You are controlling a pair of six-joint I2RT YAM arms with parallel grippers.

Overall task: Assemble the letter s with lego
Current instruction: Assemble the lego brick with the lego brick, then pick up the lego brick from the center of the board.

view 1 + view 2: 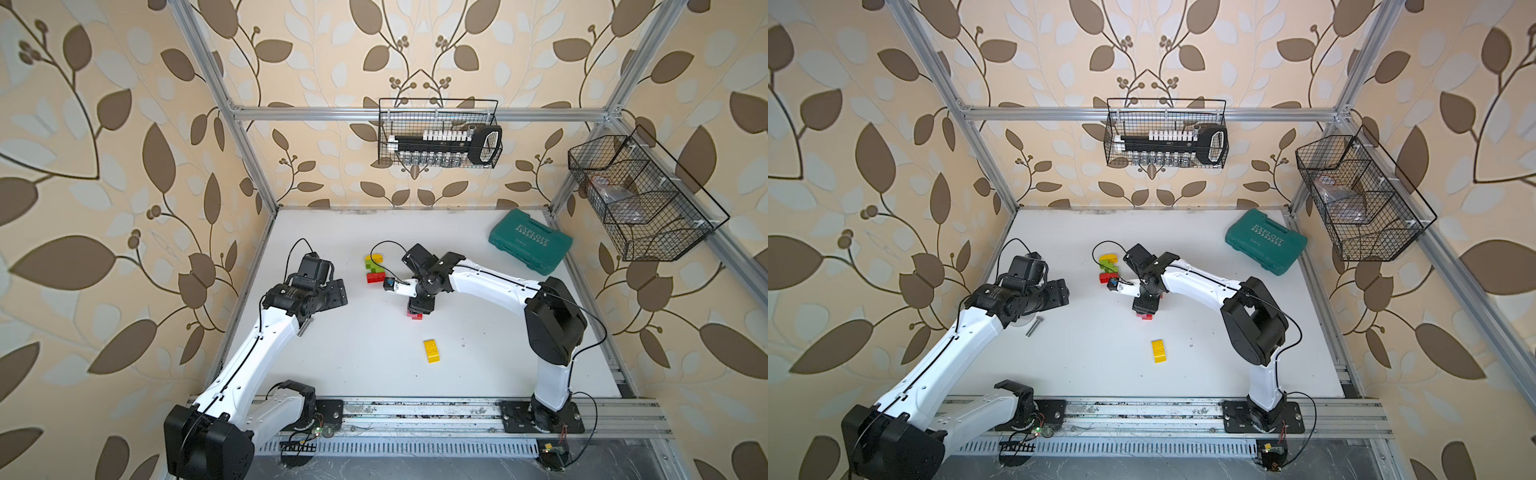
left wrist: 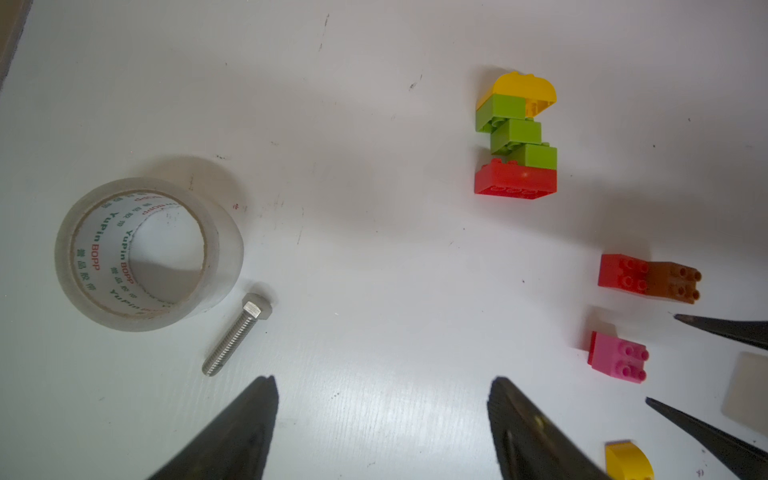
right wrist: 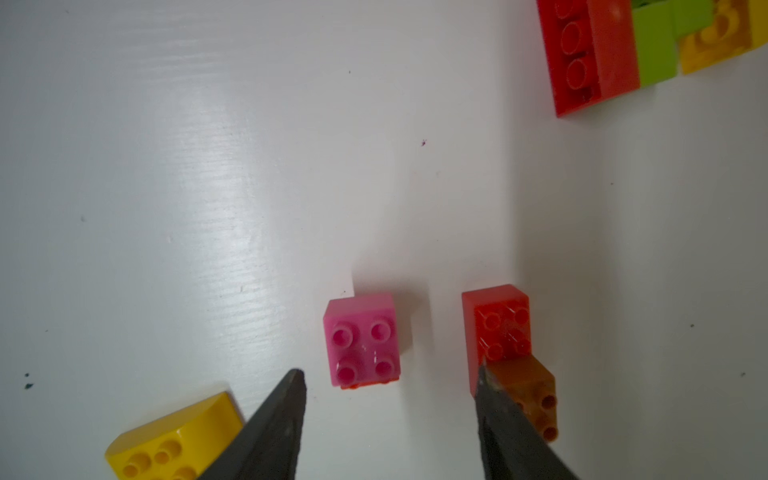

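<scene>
My right gripper (image 3: 390,415) jaws apart, nothing clamped. It hangs just above the pink brick (image 3: 362,338), which sits on a red piece and falls between the two fingertips; one fingertip (image 3: 488,384) overlaps the seam of the red-and-brown pair (image 3: 505,332) just beside it, contact cannot tell. My left gripper (image 2: 382,415) jaws wide apart too, empty, over bare table well away from the bricks.

Partly built lego stack (image 1: 375,269) lies flat near the middle-back of the table: yellow curved brick at one end, three lime green bricks stepped, oblong red brick at the other end. Seen in both top views (image 1: 1108,269); in the right wrist view only its red end and some green and yellow show at the frame edge. Loose yellow brick (image 1: 432,351) lies alone nearer the front rail, studs up.

Surface: white table (image 1: 365,374), scuffed with small dark specks. Walls: beige paper with brown leaf pattern, aluminium frame posts.

Other things: tape roll (image 2: 147,253) and a steel bolt (image 2: 237,334) just beside it, under my left arm. Teal case (image 1: 530,241) at the far right corner. Wire basket (image 1: 438,133) on the back rail holding a black tool rack; second wire basket (image 1: 640,199) on the right wall. In the top views my right wrist covers most of the pink brick.
</scene>
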